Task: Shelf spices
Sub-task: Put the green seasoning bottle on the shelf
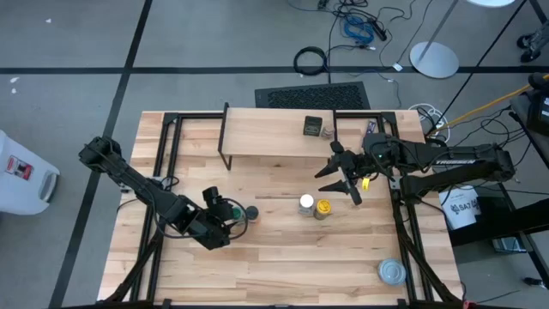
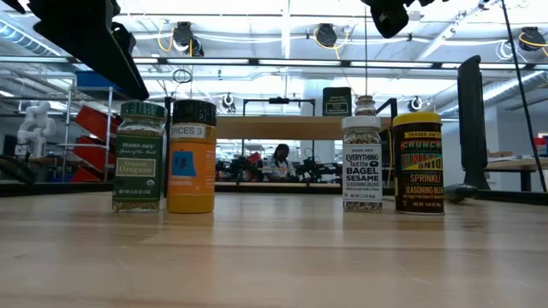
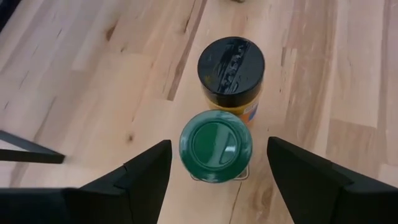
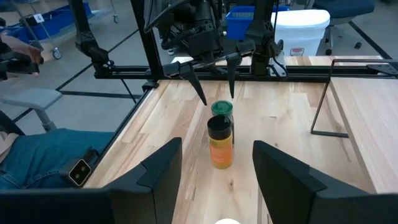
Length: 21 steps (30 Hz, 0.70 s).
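A green-lidded jar [image 3: 216, 146] and an orange jar with a black lid [image 3: 231, 65] stand upright side by side on the table. My left gripper [image 3: 219, 144] hangs open over the green lid, one finger on each side, touching nothing. A white-lidded jar [image 1: 306, 203] and a yellow-lidded jar [image 1: 323, 208] stand right of the table's middle. My right gripper [image 1: 343, 189] hovers open above and just beyond them. The shelf [image 1: 274, 133] at the far edge carries a dark square tin [image 1: 312, 126] and a small clear jar [image 1: 328, 132].
A flat round silver tin [image 1: 392, 272] lies near the front right corner. Black frame rails run along both sides of the table. In the right wrist view a seated person's leg [image 4: 37, 155] shows beyond the table's left edge.
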Motion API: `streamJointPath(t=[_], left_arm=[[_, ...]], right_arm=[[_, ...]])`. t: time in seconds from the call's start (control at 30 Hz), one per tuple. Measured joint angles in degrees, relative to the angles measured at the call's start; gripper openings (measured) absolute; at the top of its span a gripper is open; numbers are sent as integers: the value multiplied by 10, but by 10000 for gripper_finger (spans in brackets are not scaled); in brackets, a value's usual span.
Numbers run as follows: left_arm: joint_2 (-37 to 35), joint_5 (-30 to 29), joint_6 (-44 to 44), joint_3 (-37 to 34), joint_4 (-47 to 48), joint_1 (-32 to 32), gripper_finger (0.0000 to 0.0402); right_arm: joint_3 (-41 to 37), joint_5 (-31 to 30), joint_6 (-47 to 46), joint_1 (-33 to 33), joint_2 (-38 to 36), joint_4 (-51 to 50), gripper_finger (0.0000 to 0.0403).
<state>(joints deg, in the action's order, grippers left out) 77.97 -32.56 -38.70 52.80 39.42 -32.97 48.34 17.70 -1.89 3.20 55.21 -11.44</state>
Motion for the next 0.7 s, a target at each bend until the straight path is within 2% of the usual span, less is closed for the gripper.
streamJointPath(t=[0.53, 0.7], left_arm=[[55, -1, 1, 0, -11, 18, 274], [61, 0, 5, 0, -10, 26, 274]], right_arm=[[0, -32, 4, -28, 0, -14, 185], [0, -87, -12, -60, 13, -56, 185]])
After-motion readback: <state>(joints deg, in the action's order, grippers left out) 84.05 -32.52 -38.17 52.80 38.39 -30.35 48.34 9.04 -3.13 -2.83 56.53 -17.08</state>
